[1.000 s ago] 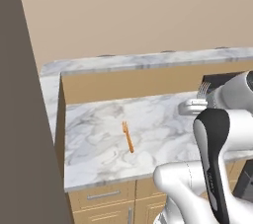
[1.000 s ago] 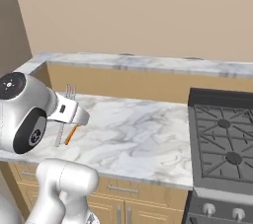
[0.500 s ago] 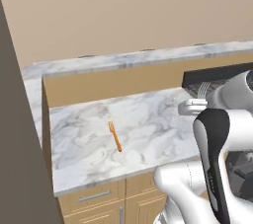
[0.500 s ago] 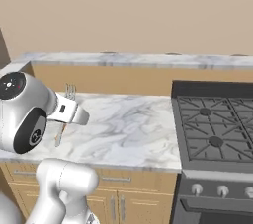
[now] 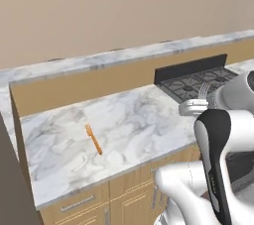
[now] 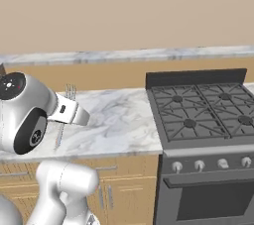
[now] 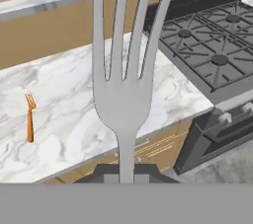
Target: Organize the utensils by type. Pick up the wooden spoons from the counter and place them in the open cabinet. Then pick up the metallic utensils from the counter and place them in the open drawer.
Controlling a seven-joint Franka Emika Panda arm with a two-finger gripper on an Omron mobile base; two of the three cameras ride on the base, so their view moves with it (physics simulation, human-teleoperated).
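While the gripper [image 7: 126, 171] holds the silver fork [image 7: 123, 70] by its handle, tines up, the base has turned right, bringing more of the stove [image 6: 208, 110] into view; a small orange fork [image 5: 93, 139] lies on the counter [image 5: 134, 120], so drawer delivery seems underway.

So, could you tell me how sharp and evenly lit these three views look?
Left base view: soft, flat light, orange fork slightly blurry. Right base view: even light, stove crisp. Hand view: silver fork looms huge and sharp, held in the gripper, no glare.
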